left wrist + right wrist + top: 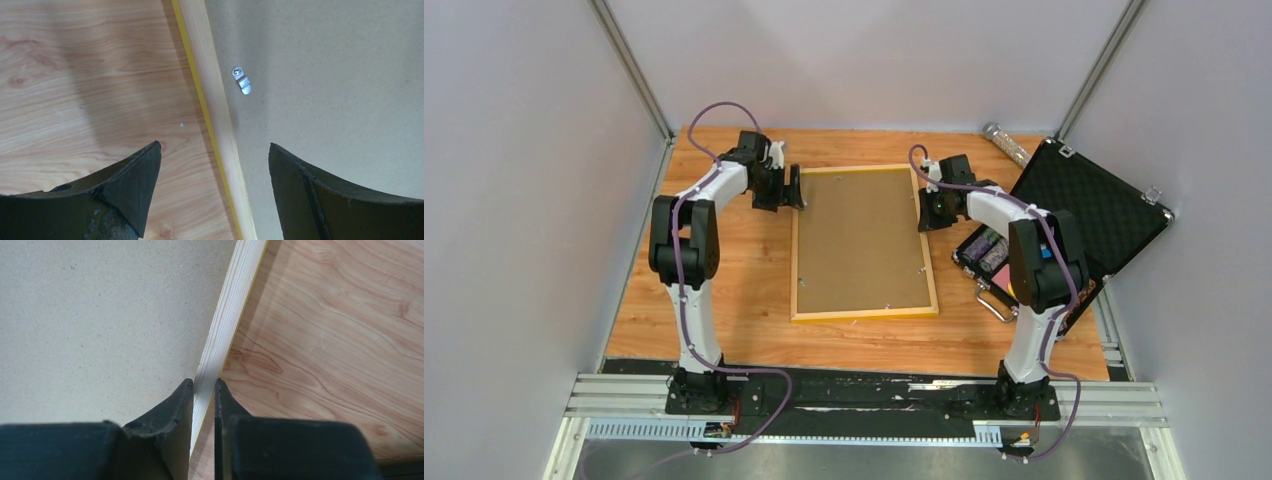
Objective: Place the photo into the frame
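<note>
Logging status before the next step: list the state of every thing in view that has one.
frame, lying flat, back side up, brown backing board in place.
left gripper, open, straddling the frame's left rail.
right gripper, shut on the frame's right rail.
case, open, lid leaning back.
photo, not visible in any view.

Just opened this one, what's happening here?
The yellow frame lies face down on the table, brown backing board up. The right hand has its fingers tight on either side of the frame's right rail, apparently pinching it. The left hand is open, straddling the left rail near a small metal clip. No photo is in view.
</note>
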### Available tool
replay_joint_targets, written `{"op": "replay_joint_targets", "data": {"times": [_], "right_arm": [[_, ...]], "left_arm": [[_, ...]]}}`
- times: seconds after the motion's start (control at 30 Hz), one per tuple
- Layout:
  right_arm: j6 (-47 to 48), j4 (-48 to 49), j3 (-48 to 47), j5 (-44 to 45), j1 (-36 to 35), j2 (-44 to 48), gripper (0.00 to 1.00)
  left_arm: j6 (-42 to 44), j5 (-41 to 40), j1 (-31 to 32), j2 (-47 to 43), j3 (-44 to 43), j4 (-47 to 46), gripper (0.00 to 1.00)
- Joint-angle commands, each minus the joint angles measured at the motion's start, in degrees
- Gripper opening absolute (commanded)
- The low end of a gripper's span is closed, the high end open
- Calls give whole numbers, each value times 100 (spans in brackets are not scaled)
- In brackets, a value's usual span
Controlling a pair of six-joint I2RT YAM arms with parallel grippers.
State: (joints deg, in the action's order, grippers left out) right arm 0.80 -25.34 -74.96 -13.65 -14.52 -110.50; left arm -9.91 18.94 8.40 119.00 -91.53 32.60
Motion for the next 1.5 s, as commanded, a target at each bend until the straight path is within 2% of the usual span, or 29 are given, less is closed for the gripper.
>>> {"op": "replay_joint_targets", "data": {"times": [0.0, 0.43, 0.8, 1.17, 1.47], "right_arm": [[109, 162, 159, -364, 17, 63, 1], [335, 40, 535, -842, 94, 267, 0], [308, 36, 536, -928, 127, 265, 0], [267, 29, 552, -1009, 156, 242, 0], [263, 29, 559, -1055, 209, 235, 0]], "left_arm": [[-54, -236, 133, 178, -111, 9, 86], [-299, -636, 257, 363, -257, -161, 83], [-447, -899, 338, 566, -500, -170, 77], [-638, -1221, 479, 673, -558, -295, 79], [-536, -1466, 504, 740, -549, -298, 75]]}}
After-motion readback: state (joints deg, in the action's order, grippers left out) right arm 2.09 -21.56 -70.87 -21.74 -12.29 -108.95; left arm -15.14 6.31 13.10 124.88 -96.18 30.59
